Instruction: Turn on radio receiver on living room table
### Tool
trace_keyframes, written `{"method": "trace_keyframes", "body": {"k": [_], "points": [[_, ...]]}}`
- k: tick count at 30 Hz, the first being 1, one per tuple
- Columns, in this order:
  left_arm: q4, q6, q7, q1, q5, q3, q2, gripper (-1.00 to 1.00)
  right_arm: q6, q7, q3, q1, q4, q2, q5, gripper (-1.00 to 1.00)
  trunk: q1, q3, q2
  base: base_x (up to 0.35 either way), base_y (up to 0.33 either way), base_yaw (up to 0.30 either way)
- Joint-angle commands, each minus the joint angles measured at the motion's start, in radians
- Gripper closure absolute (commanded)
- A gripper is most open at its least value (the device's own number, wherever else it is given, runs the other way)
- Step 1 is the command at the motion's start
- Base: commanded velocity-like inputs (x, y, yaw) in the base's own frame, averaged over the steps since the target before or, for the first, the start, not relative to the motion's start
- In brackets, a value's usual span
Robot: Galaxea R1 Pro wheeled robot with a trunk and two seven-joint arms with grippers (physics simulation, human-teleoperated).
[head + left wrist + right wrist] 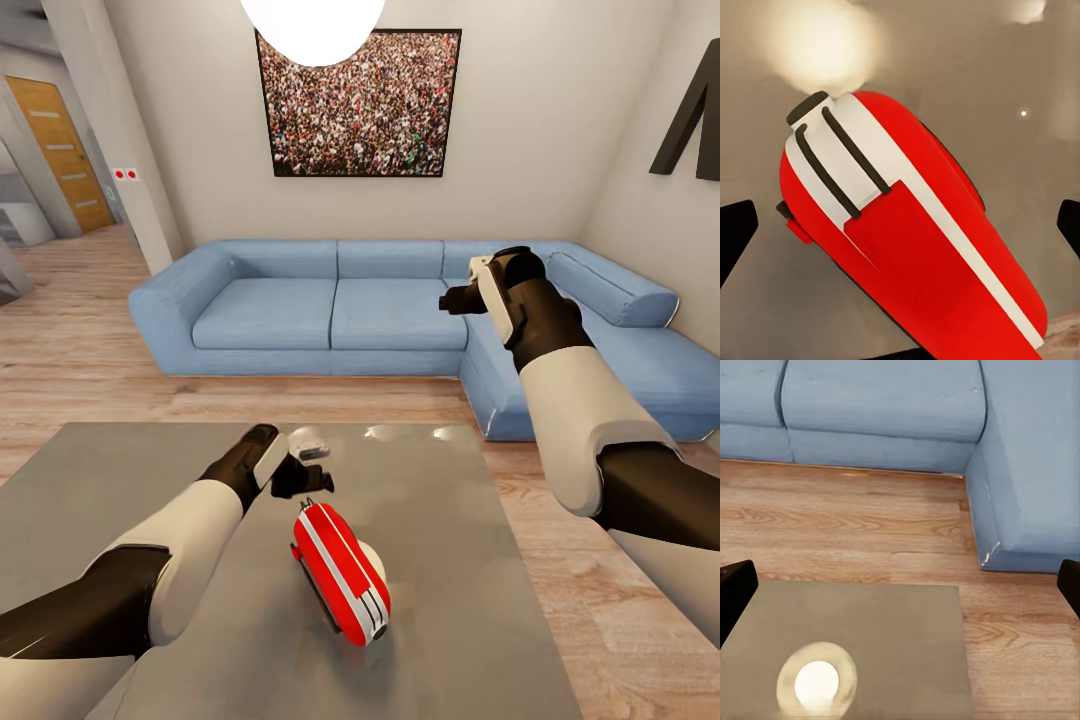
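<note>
L hand [312,478] open above radio [340,572] | R hand [452,298] open, raised | table [120,480]

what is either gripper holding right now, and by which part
Nothing. The left gripper hovers open just beyond the radio; the right gripper is raised, open and empty.

Hidden and cropped parts

The radio receiver [340,572] lies edge-up, its dial face unseen (lower end cropped in the left wrist view). The table [110,480] runs off the head view's bottom edge; the sofa [300,310] is cropped at right.
</note>
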Motion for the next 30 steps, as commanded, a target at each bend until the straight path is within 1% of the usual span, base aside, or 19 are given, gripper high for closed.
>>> {"method": "trace_keyframes", "body": {"k": [1,6,13,19,25,30], "points": [[0.005,-0.007,0.0,0.0,0.0,0.0,0.0,-1.0,0.0,0.0,0.0,0.0,0.0,0.0,0.0,-1.0,0.0,0.0,0.0,0.0,0.0,0.0],[0.036,-0.049,0.0,0.0,0.0,0.0,0.0,-1.0,0.0,0.0,0.0,0.0,0.0,0.0,0.0,-1.0,0.0,0.0,0.0,0.0,0.0,0.0],[0.047,-0.058,0.0,0.0,0.0,0.0,-0.001,-1.0,0.0,0.0,0.0,0.001,0.0,0.0,0.0,-1.0,0.0,0.0,0.0,0.0,0.0,0.0],[0.078,-0.071,-0.002,0.0,0.0,0.0,-0.002,-1.0,0.0,0.0,0.0,0.0,0.0,0.001,-0.001,-1.0,0.0,0.0,0.0,0.0,0.0,0.0],[0.123,-0.115,-0.003,0.0,0.0,0.0,-0.003,-1.0,0.0,-0.002,0.0,0.0,0.0,0.012,-0.001,-1.0,0.0,0.0,0.0,0.0,0.0,0.0],[0.143,-0.134,-0.003,0.0,0.0,0.0,-0.004,-1.0,0.0,-0.002,0.0,0.0,0.0,0.015,-0.001,-1.0,0.0,0.0,0.0,0.0,0.0,0.0]]}}
